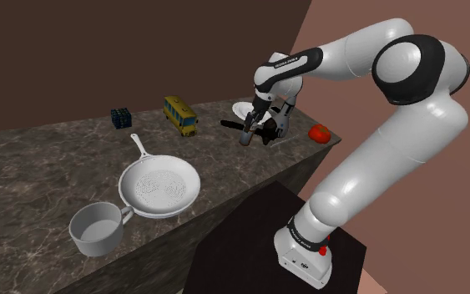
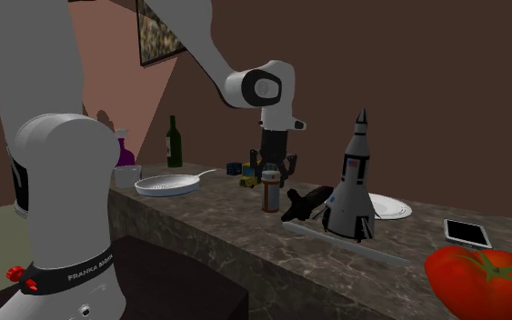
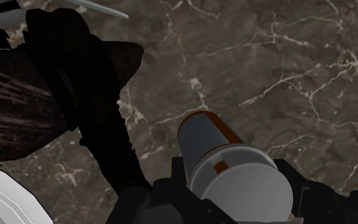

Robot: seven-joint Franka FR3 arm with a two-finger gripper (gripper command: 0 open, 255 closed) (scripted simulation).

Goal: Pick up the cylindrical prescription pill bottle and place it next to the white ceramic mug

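The fingers pinch the pill bottle at its cap so it can rise upright; the mug stands at eight o'clock from it in the shoulder view

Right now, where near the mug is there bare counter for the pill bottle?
Bare counter lies left of the mug in the shoulder view and behind it, toward the blue pack. The pan crowds its other side. Around the rocket and plate it is crowded.
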